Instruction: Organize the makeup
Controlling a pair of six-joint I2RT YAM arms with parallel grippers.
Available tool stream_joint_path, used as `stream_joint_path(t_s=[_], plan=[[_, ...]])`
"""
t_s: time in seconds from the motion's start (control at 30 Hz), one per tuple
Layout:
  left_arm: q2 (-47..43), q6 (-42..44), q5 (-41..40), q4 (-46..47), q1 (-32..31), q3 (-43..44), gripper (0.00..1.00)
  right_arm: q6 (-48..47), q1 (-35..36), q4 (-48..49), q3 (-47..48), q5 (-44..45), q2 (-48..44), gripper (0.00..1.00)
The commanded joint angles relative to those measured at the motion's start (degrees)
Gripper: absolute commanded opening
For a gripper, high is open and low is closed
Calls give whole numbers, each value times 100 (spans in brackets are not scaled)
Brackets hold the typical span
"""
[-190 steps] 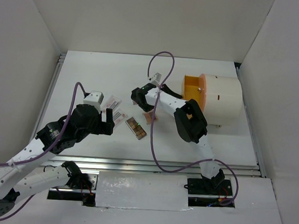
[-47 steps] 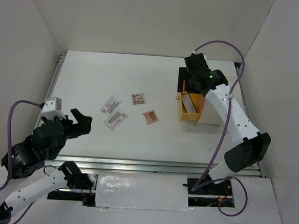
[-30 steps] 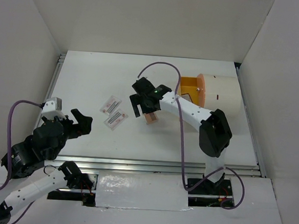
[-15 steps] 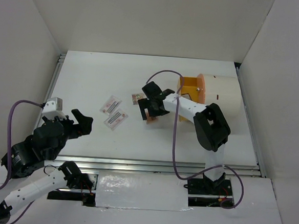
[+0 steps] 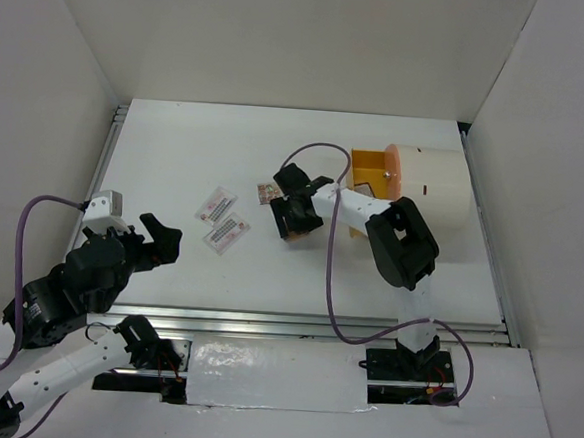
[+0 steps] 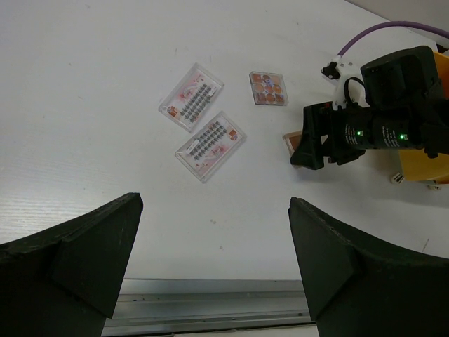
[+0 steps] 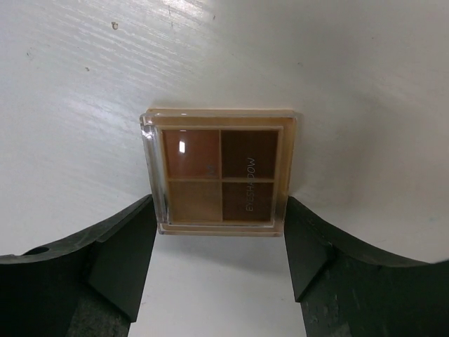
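Note:
A brown four-pan eyeshadow palette (image 7: 219, 181) lies flat on the white table, and my right gripper (image 7: 219, 210) is down over it with a finger pressed against each side edge. From above, that gripper (image 5: 294, 219) covers most of the palette. A smaller palette with pink pans (image 5: 269, 192) lies just to its left. Two white pink-printed packets (image 5: 216, 204) (image 5: 227, 233) lie further left, seen also in the left wrist view as packets (image 6: 191, 97) (image 6: 210, 145). My left gripper (image 5: 160, 240) hangs open and empty near the front left.
A large white cylinder (image 5: 434, 189) lies at the back right with its orange drawer front (image 5: 375, 173) facing the right arm. A metal rail (image 5: 295, 324) runs along the table's near edge. White walls enclose the table.
My right arm swung from the orange drawer to the brown palette, came down over it and narrowed its jaws onto its sides. The left arm has moved up and to the left.

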Motion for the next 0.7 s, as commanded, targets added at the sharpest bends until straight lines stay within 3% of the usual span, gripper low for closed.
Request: stream_joint_path(t_s=[0.0,0.33,0.53,0.67], plan=[[32,94,-74,142,-22,4,99,70,105,299,-35,-158,-101,56],[67,86,-74,133,-22,4,99,158,405,-209,570,-89,-1909,54],[41,77,-57,133,-22,4,99,175,-43,-1562,1467,1553,-2176,56],[-29,94,-30,159,-22,-14,99,237,-570,-1985,1222,2188,-2500,57]])
